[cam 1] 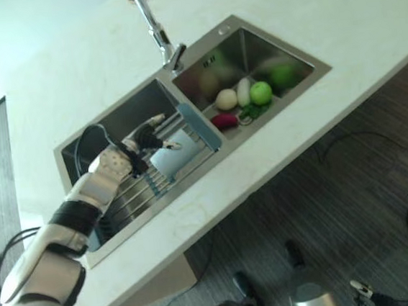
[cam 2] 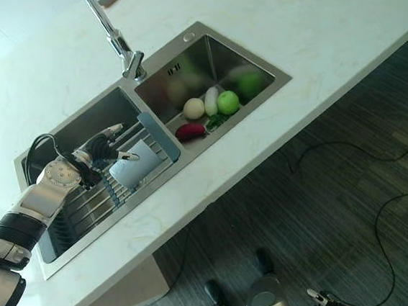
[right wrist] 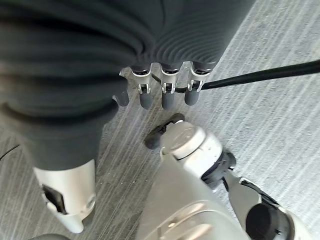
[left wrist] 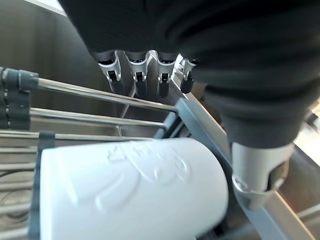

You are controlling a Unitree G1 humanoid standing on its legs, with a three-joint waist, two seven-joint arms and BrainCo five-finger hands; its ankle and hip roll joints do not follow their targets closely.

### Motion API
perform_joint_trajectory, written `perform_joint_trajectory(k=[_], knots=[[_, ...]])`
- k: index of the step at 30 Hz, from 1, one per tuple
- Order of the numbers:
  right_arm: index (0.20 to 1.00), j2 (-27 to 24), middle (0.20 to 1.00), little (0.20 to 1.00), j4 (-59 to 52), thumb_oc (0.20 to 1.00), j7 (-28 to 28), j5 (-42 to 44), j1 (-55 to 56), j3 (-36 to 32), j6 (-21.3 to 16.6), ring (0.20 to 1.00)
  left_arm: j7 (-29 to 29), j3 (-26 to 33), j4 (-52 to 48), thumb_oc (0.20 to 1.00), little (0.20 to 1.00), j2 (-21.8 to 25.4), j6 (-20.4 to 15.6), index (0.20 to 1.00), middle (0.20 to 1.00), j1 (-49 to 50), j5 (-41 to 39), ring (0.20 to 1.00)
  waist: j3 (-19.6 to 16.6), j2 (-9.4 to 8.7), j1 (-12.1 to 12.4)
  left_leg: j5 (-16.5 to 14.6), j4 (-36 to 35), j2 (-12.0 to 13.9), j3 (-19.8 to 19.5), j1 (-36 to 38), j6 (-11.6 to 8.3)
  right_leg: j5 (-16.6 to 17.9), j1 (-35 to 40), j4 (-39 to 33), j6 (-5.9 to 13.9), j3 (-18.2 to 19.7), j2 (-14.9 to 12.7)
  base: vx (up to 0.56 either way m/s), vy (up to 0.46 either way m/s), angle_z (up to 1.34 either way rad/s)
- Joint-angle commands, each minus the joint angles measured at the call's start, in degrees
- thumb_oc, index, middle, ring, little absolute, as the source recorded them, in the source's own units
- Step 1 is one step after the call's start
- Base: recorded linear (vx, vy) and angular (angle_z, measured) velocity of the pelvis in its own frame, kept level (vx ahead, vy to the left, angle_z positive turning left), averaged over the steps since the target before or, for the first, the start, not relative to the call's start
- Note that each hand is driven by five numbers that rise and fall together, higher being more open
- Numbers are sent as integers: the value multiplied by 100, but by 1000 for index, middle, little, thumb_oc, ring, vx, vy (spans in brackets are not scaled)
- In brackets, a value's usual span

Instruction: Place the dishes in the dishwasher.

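One smooth white cylindrical cup (left wrist: 132, 190) on wire rack (left wrist: 85, 105).

Cup (cam 2: 135, 171) | pale blue-white, embossed side | lying on its side | on wire rack (cam 2: 93, 200) in left sink basin (cam 2: 92, 113)

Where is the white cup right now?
The white cup lies on its side on the wire rack over the sink's left basin, just under the left hand, with the vegetables in the right basin.
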Motion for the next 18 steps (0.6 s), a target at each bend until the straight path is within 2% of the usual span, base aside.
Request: perform_joint_trajectory(k=[1, 9, 14, 18], knots=[[1000, -22, 1000, 1000, -85, 1000, -100, 136, -73, 127, 35, 1000, 80, 317, 357, 1000, 1000, 173, -31, 1000, 1000, -629, 303, 1000, -105, -230, -125, -464, 80, -152, -404, -12, -81, -481, -220, 312, 516, 49, -336, -85, 17, -9], [1000, -55, 1000, 1000, -160, 1000, -262, 182, -216, 66, 128, 1000, -350, 58, 287, 1000, 1000, 235, 329, 1000, 1000, -715, 351, 1000, 118, -230, -85, -418, 136, -181, -477, -213, -70, -443, -398, 401, 519, 6, -372, -56, 3, -3], [1000, -48, 1000, 1000, -284, 1000, -233, 306, -302, 105, 80, 1000, -301, 18, 180, 1000, 1000, 282, 403, 1000, 1000, -791, 244, 1000, 200, -221, -52, -416, 192, -207, -499, -319, -56, -431, -477, 432, 507, -39, -401, -61, 3, 1], [1000, 5, 1000, 1000, -422, 1000, -285, 386, -281, 114, 77, 1000, -479, 85, -20, 1000, 1000, 394, 505, 1000, 1000, -670, 205, 1000, 193, -190, -4, -441, 248, -229, -538, -322, -50, -448, -446, 449, 517, -103, -422, -9, -1, 1]])
